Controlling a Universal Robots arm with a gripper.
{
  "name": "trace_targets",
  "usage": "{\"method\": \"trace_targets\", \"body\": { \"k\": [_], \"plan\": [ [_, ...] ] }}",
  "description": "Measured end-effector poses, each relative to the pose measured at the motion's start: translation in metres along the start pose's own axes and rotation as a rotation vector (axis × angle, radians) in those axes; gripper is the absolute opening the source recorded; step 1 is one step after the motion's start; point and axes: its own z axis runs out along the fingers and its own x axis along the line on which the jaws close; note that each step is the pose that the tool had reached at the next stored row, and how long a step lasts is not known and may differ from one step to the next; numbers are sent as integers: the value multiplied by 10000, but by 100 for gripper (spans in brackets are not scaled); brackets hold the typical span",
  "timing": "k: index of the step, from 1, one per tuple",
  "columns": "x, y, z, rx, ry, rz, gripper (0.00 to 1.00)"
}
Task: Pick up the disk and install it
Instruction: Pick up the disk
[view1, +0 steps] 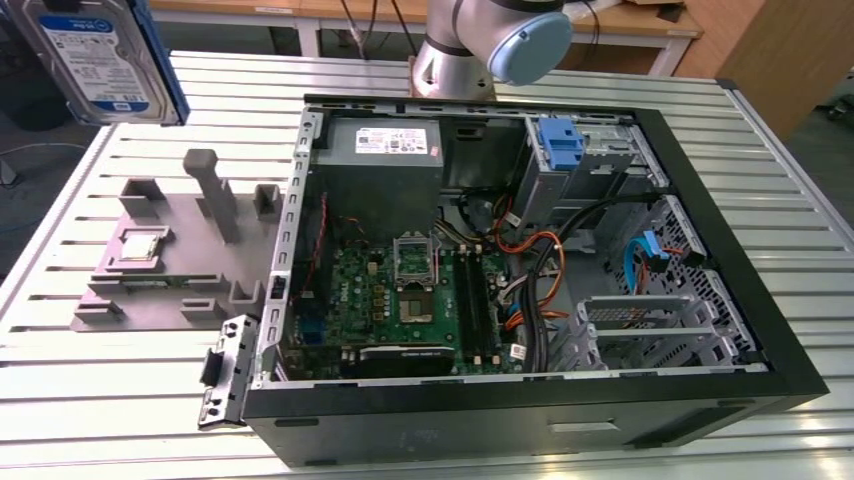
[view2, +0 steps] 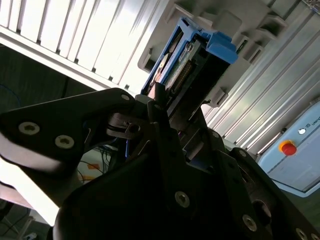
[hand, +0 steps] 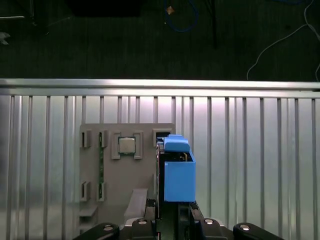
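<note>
The black gripper (hand: 168, 214) is clenched on the disk (hand: 178, 172) - a flat rectangular silver-metal hard drive framed by a bright blue plastic bracket - which stands on edge between its fingers (view2: 159, 102) in both wrist views. In the exterior view the disk (view1: 102, 58) hangs in the air at the top of the exterior view's left, its blue-and-white label facing the camera, above the slatted aluminium table (view1: 80, 385) and well apart from the open black computer case (view1: 534, 405). Below the disk in the first wrist view lies a flat grey plastic fixture plate (hand: 125, 172) with raised slots, and a small square silver processor chip (hand: 126, 145) sits in one of its pockets, just beside the blue bracket as seen from there. In the exterior view the same fixture plate (view1: 167, 275) rests on the table just beside the case on the exterior view's left, with the processor chip (view1: 140, 247) on it. Inside the case are a green motherboard (view1: 400, 300), a grey power supply box with a white sticker (view1: 384, 145) and a blue plastic drive caddy (view1: 563, 140) in an upper bay. The silver-grey arm (view1: 487, 40) stands behind the case.
</note>
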Motion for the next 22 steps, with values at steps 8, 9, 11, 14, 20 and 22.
{"method": "trace_targets", "body": {
  "k": [8,9,11,14,20,22],
  "plan": [
    [-1,1,-51,0,0,0,35],
    [-2,0,-52,-1,1,-1,35],
    [-5,1,-52,-1,3,-1,35],
    [-8,1,-51,0,3,0,35],
    [-10,1,-51,0,3,0,35],
    [-10,1,-51,0,3,0,35]
  ]
}}
